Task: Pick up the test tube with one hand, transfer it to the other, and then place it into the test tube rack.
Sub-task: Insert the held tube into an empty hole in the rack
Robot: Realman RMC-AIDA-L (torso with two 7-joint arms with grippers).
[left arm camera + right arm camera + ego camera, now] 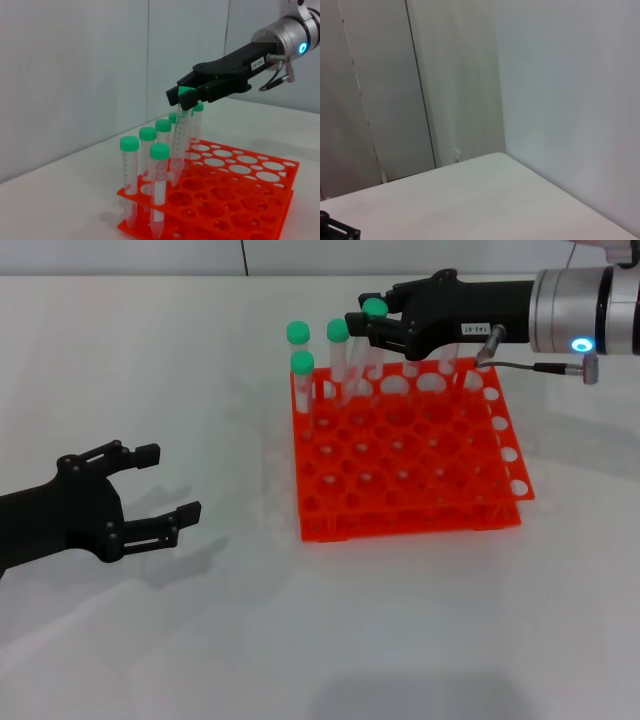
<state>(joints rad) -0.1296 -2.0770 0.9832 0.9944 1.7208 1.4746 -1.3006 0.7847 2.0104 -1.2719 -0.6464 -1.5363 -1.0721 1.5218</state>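
My right gripper (364, 322), black with a white label, is shut on the green cap of the test tube (375, 308) above the back left of the orange test tube rack (420, 502). In the left wrist view, the right gripper (184, 98) holds the test tube (178, 140) slightly tilted, with its tip down at the rack (235, 200) top. I cannot tell whether the tip is inside a hole. My left gripper (170, 482), unlabelled, is open and empty low over the table, left of the rack.
Several other green-capped tubes (298, 334) stand in the rack's back left holes, close around the held tube; they also show in the left wrist view (129, 145). The white table (330, 640) ends at a pale wall behind the rack.
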